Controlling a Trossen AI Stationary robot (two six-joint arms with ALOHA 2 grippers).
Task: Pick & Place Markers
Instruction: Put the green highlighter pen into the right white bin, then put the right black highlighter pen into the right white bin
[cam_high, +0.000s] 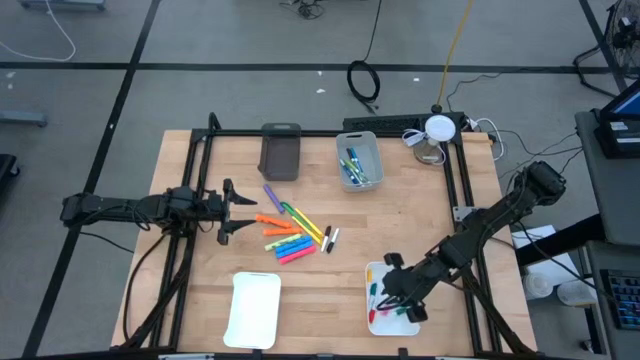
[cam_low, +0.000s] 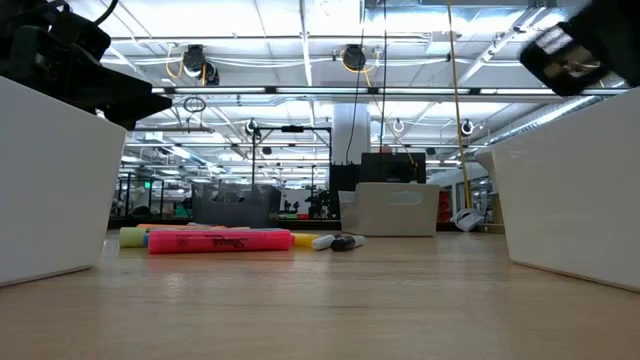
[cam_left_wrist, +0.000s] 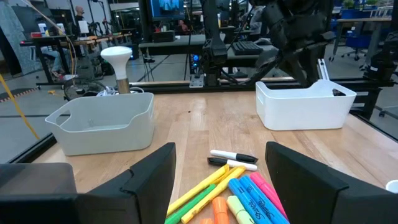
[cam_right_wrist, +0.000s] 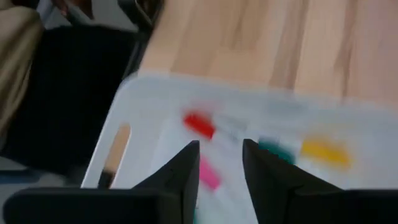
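A: What lies around the pale wooden counter with its black metal frame?

B: A grey concrete floor crossed by dark seam lines, with a coiled black cable lying on it just beyond the counter's far edge.

A: And the room behind?

B: A big open workshop. Rows of bright strip lights hang under a white ceiling with exposed beams, and a yellow cord drops down from above. Further back stand black equipment racks and a lit dark monitor; a desk with a seated person is at one side.
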